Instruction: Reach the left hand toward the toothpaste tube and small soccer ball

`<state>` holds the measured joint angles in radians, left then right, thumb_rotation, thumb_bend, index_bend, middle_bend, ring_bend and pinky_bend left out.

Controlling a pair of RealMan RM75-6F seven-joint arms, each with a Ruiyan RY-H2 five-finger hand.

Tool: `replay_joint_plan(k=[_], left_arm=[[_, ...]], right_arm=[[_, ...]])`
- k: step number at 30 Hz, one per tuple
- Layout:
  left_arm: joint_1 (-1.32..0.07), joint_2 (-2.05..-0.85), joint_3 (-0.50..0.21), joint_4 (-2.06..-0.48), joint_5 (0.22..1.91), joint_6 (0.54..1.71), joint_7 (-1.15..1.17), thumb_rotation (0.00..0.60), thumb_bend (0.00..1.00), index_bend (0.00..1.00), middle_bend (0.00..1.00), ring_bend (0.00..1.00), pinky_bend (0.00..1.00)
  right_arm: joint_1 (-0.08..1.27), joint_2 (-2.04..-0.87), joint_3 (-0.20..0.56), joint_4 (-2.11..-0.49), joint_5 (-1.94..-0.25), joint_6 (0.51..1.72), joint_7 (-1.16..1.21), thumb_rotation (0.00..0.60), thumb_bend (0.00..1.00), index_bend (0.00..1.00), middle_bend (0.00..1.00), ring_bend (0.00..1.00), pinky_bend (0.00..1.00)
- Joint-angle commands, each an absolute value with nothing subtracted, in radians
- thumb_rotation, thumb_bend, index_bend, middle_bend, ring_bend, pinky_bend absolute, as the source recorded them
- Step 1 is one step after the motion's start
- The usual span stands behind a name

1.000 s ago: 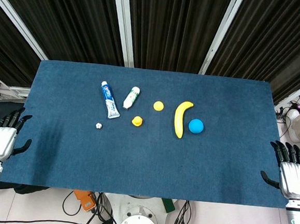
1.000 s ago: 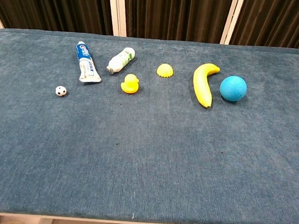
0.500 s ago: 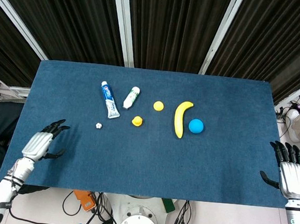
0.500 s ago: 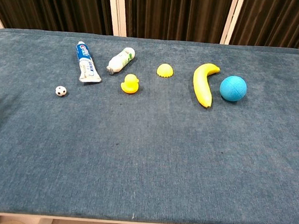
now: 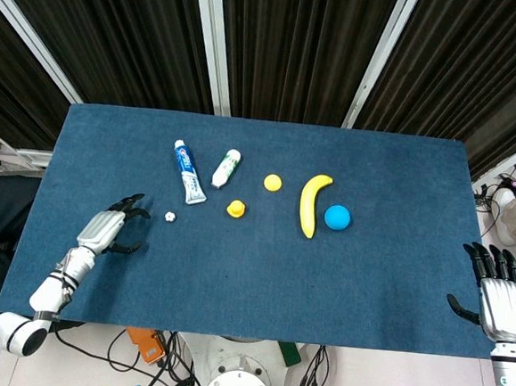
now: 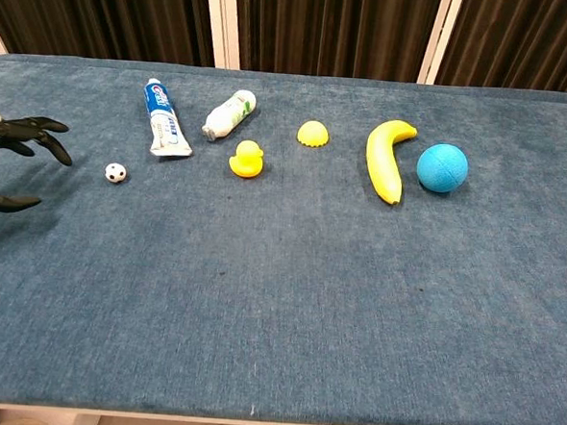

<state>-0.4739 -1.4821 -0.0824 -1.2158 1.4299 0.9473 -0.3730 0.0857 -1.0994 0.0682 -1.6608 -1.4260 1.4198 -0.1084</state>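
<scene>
A: Just beyond the left hand [image 5: 103, 231]'s black fingers [image 6: 40, 130] — what's there?

B: The small black-and-white soccer ball [image 5: 169, 216], lying on the blue carpeted surface [image 5: 252, 273], near the fingertips but not touching. Chest view shows the same gap btwn fingertips and ball.

A: And the fingers, holding anything?

B: No. Spread apart and a bit curved, thumb set off below the rest, nothing btwn them. They point toward the ball from its left.

A: Toothpaste?

B: The white-and-blue toothpaste tube [image 5: 187, 171] lies flat, further out from the fingers than the ball, cap end away from the robot, wide crimped end toward the ball. Tube and ball are near each other, not touching.

A: Other stuff, relative to those fingers?

B: All further to the right of them. A small white bottle w/ green label [image 5: 226, 168] lies tilted just beside the tube. Then a yellow rubber duck [image 5: 235, 209], a yellow half-dome piece [image 5: 272, 182], a yellow banana [image 5: 310, 203] and a blue textured ball [image 5: 337, 217]; banana and blue ball are just beside each other, can't tell if touching.

A: Right hand?

B: The right hand [image 5: 503, 298] sits at the surface's near right corner, well apart from every item. Its fingers are extended and apart, grasping nothing. Seen in head view only.
</scene>
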Motion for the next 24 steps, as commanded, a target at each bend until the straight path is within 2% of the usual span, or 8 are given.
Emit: replay_joint_plan(k=[1,13,24], left_arm=[[-0.511,-1.502,-0.097,-1.195,1.407,0.9,-0.355,0.6,0.28,0.31,0.0,0.0,0.12],[-0.607,-1.53,-0.137,-1.176,1.372,0.822,-0.326,0.6,0.27,0.31,0.0,0.0,0.12],[-0.664,-1.579,-0.14,-1.116,1.333,0.749,-0.305,0.6,0.27,0.39,0.0,0.0,0.12]], right_arm=[[0.086,-1.1,0.068,-1.661,-1.427,1.42,-0.112,0.6,0.35,0.16,0.16,0.1,0.0],[0.087,-1.098,0.072,-1.661,-1.414,1.414,-0.106,0.6,0.35,0.16,0.16,0.1,0.0],[0.086,-1.097,0.072,-1.663,-1.414,1.417,-0.108,0.6,0.35,0.16,0.16,0.1,0.0]])
